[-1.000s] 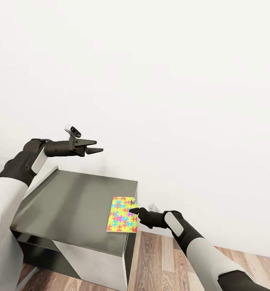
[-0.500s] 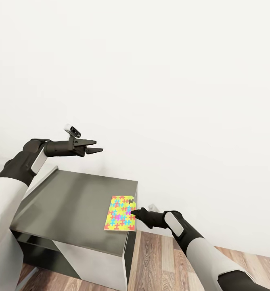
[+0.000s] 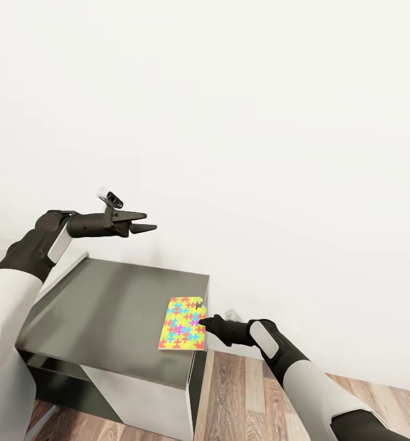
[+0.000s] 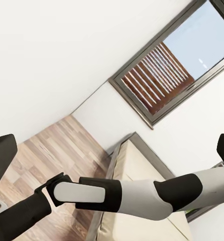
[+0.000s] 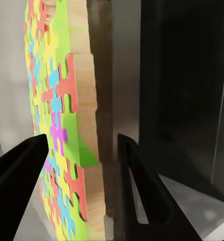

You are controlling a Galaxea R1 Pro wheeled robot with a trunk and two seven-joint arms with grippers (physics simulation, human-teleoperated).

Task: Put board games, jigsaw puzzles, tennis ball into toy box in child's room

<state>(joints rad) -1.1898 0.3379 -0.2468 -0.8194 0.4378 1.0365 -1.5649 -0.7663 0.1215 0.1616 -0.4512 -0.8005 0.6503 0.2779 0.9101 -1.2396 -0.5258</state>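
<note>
One jigsaw puzzle [image 3: 182, 324] lies flat on the dark grey desk [image 3: 106, 312], at its right edge; it is a thin oblong board with many small bright patches, and its side shows pale wood [image 5: 87, 120]; the right gripper [image 3: 203, 320] has its two black fingers spread a little, one on each side of the puzzle's edge, and I cannot tell if they touch it; the left gripper [image 3: 144, 222] hangs above the desk, fingers apart, holding nothing; one bed [image 4: 142, 201] and one dark-framed window [image 4: 164, 75] show behind; the floor [image 3: 247, 392] is wood planks.
</note>
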